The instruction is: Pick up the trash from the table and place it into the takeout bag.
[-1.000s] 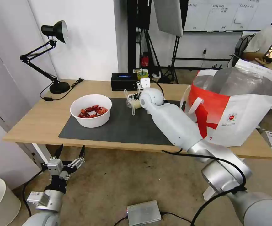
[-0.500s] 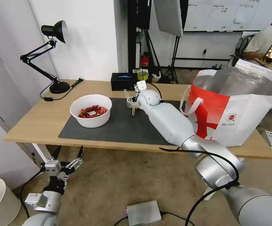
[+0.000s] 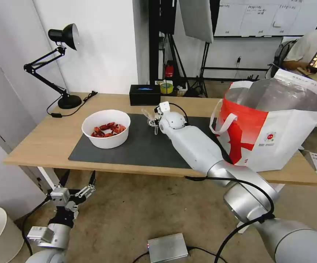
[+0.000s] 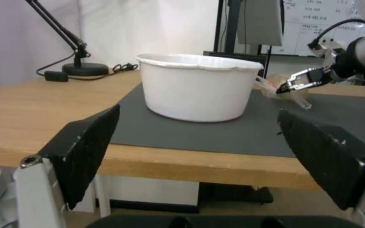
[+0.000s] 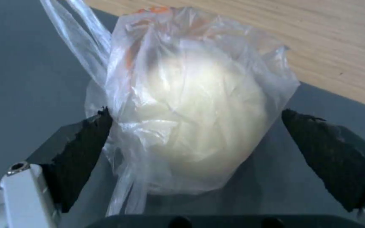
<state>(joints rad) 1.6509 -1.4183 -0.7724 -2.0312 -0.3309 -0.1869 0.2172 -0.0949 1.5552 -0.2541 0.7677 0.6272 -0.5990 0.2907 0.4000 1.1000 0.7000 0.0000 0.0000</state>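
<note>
**Right claw straddled the bagged bun, not yet gripping**

While the left claw [image 3: 77, 179] hung wide open in front of the counter [image 3: 48, 142], nothing between its fingers, the right arm reached out over the dark grey mat [image 3: 140, 146]. On the mat's left part, nearer the front, stood the white bowl of red shells [image 3: 106, 128]. Farther back, near the mat's rear edge, the right claw [image 5: 199, 139] was spread wide around the clear bag with cream bun [image 5: 191, 110], which lay on the mat; one finger touched the plastic, the other stood clear of it. At the right end of the counter the takeout bag [image 3: 275, 124] stood upright with its mouth open, foil lining showing. Behind the mat sat a black tissue box [image 3: 144, 94], and a black desk lamp [image 3: 61, 65] occupied the far left corner.
</note>
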